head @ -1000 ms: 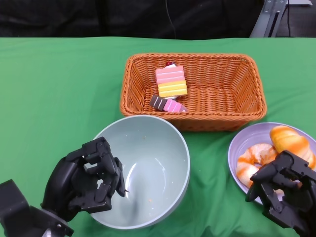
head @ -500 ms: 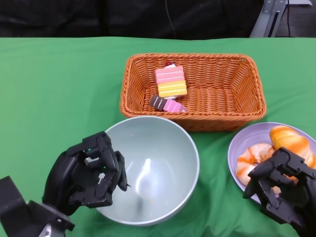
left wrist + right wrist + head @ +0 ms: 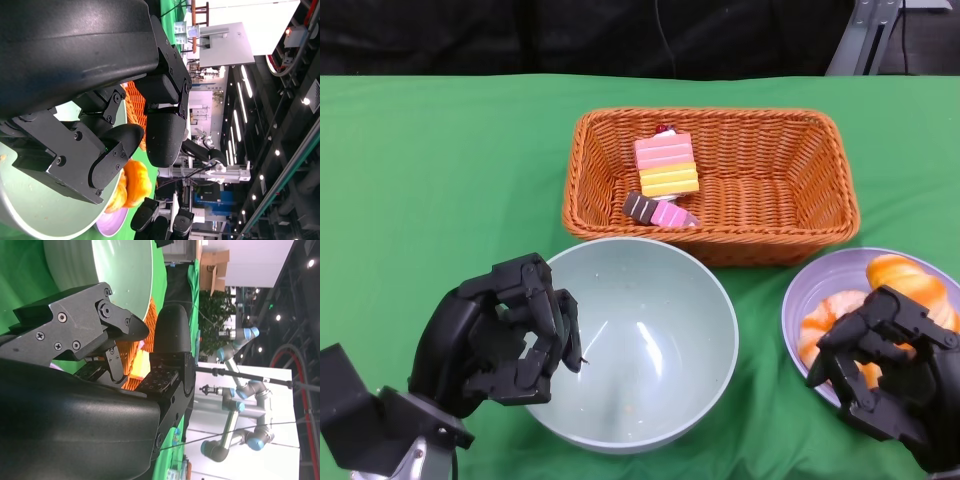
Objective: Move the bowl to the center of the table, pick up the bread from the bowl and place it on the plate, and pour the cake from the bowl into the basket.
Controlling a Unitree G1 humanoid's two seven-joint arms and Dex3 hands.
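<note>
The pale green bowl sits level and empty on the green table, just in front of the basket. My left hand hovers over its left rim with curled fingers; the bowl also shows behind those fingers in the left wrist view. A pink-and-yellow cake and a brown-and-pink cake lie in the wicker basket. Two orange breads rest on the lilac plate at the right. Over the plate's near edge hovers my right hand, fingers curled in and holding nothing.
The basket stands at the back centre, its front wall close to the bowl's far rim. The plate lies close beside the bowl on the right. Green cloth stretches to the left of the basket and bowl.
The bowl has tipped back from a tilt toward me to level and shifted a little right, the left hand turning with it. My right hand has edged forward over the plate.
</note>
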